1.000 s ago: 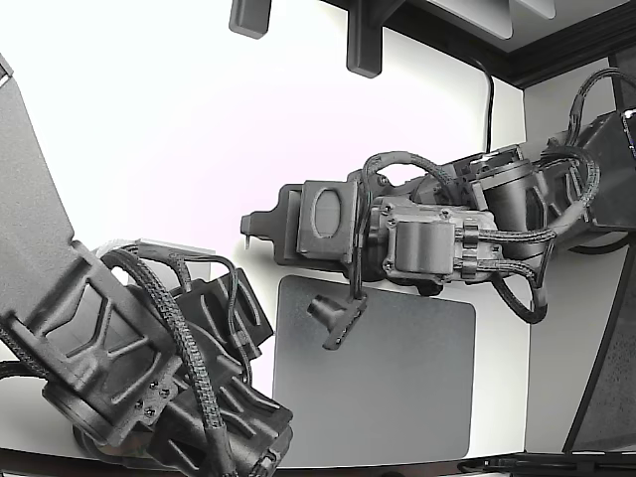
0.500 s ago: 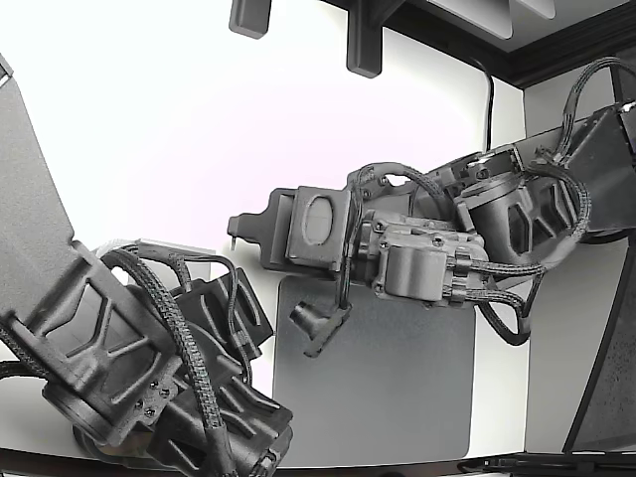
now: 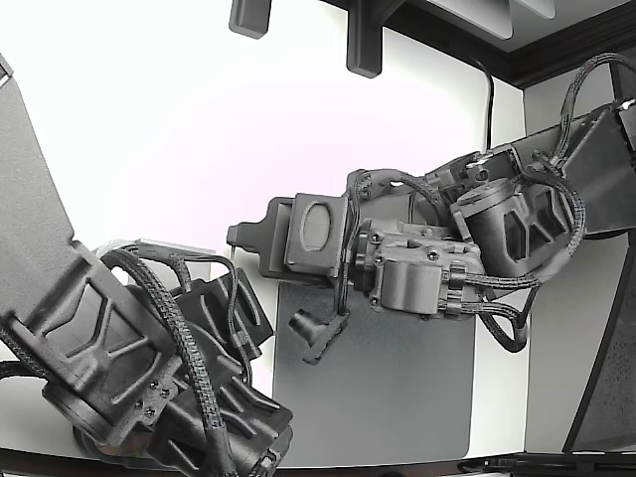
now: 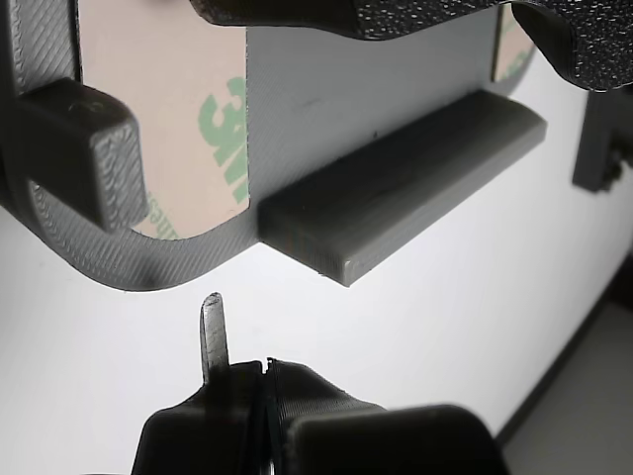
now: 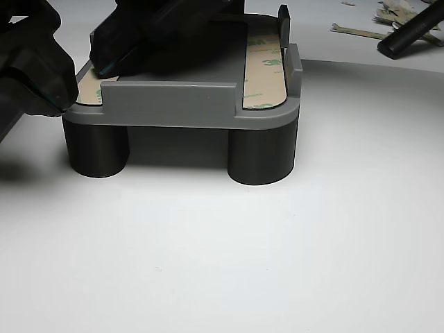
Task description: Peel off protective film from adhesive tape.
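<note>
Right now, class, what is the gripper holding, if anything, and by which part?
Nothing is visibly held: the gripper is shut with its tips short of the gray fixture, and the tape liner lies flat, ungrasped.

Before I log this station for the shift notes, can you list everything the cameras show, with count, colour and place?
Fixture: one, grey, standing on round legs on the white table.
Tape strips: two, tan with green print, lying along opposite sides of the fixture's top.
Peeled scraps: a few, pale, on the table behind the fixture.
Mat: one, dark grey, flat on the table in the exterior view.
Second arm: one, black, at the exterior view's left.
Tool: one, black, tips pressed together, just off the fixture's edge.
</note>
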